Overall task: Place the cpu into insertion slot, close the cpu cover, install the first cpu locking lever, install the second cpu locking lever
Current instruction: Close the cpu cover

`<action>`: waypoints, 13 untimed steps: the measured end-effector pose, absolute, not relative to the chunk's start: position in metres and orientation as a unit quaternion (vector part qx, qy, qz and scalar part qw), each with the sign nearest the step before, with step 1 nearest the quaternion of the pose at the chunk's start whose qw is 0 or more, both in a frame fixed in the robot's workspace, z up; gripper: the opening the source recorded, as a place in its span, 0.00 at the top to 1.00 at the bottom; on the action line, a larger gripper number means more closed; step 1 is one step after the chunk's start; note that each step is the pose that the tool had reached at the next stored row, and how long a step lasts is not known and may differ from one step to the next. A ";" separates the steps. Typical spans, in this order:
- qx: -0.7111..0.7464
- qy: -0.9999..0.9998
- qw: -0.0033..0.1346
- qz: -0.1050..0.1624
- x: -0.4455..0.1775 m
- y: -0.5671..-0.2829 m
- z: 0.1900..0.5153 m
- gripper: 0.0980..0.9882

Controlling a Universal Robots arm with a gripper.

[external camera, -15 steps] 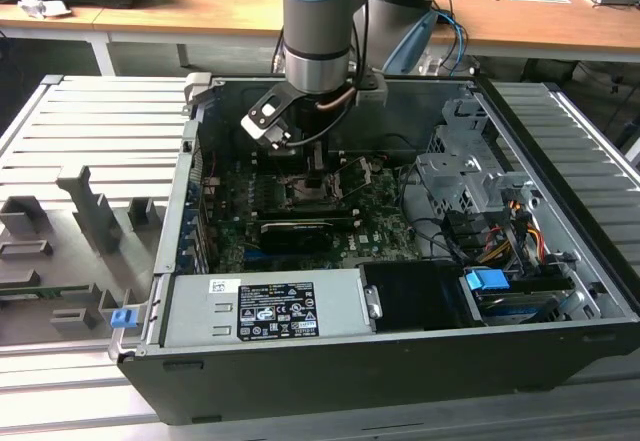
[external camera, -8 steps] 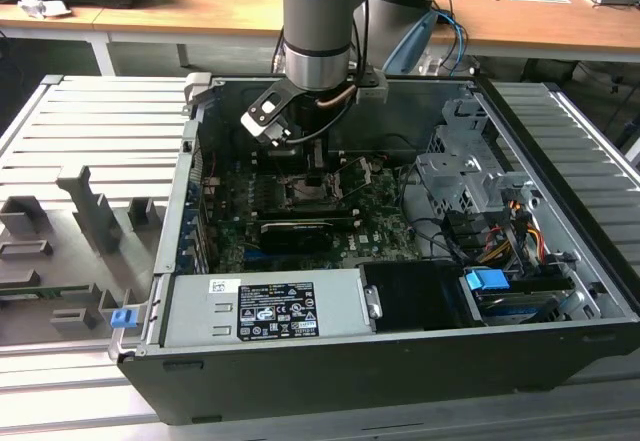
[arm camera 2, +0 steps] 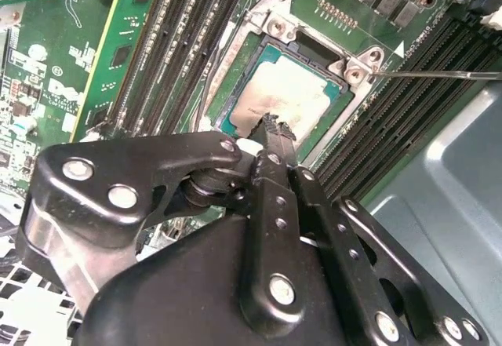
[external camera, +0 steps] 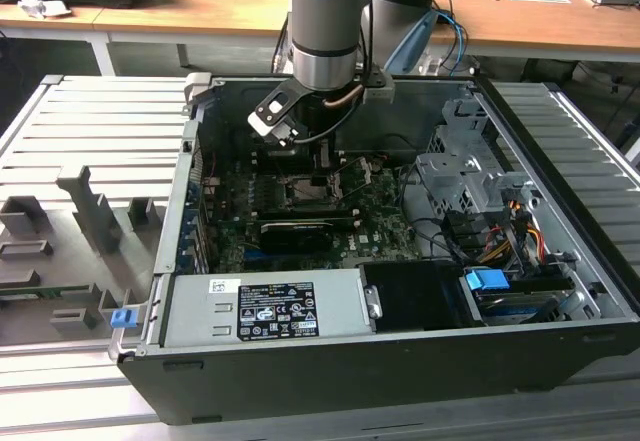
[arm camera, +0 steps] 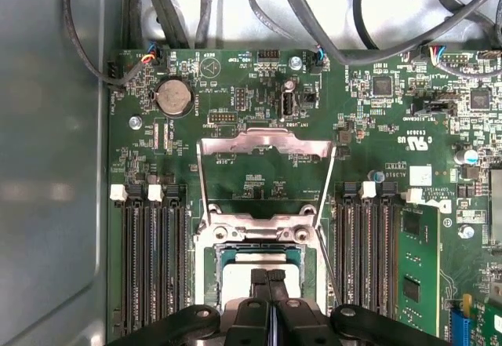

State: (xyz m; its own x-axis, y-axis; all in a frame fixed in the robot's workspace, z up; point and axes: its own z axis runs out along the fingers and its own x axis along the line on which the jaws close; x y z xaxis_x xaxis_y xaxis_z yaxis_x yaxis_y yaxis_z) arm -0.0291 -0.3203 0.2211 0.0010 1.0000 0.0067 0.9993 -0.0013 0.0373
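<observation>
Found the cpu lying flat in the insertion slot, pale metal top up. Judged the first step done, or all but done.

Saw the hand low over the chip's near edge in the second wrist view, fingers pressed together with nothing between them. Could not tell whether the tips touched the metal top or hung just above it.

Noted the cpu cover swung open in the first wrist view, standing up off the green board, hinged at the slot's edge opposite the hand, with board showing through the window. Counted the closing of the cover as not yet done.

Made out one thin locking lever sticking out free beside the slot, unlatched. Took both lever steps as left to do.

Placed all of it inside an open computer case set on the grey ribbed worktop in the exterior view. Listed the contents: the green board on the case floor, a grey power supply along the near wall, and a metal drive cage with coloured cables toward the exterior view's right. Found long black memory slots on either side of the insertion slot.
</observation>
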 end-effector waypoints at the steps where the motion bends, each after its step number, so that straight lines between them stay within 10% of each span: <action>1: 0.707 0.707 0.011 0.016 -0.029 -0.320 0.222 0.99; 13: 0.707 0.707 0.012 0.017 -0.029 -0.320 0.246 0.99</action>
State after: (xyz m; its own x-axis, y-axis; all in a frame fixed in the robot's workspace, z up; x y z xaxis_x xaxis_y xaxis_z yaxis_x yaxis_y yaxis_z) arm -0.0291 -0.3200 0.2464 0.0010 1.0000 0.0069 0.9992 -0.0013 0.0399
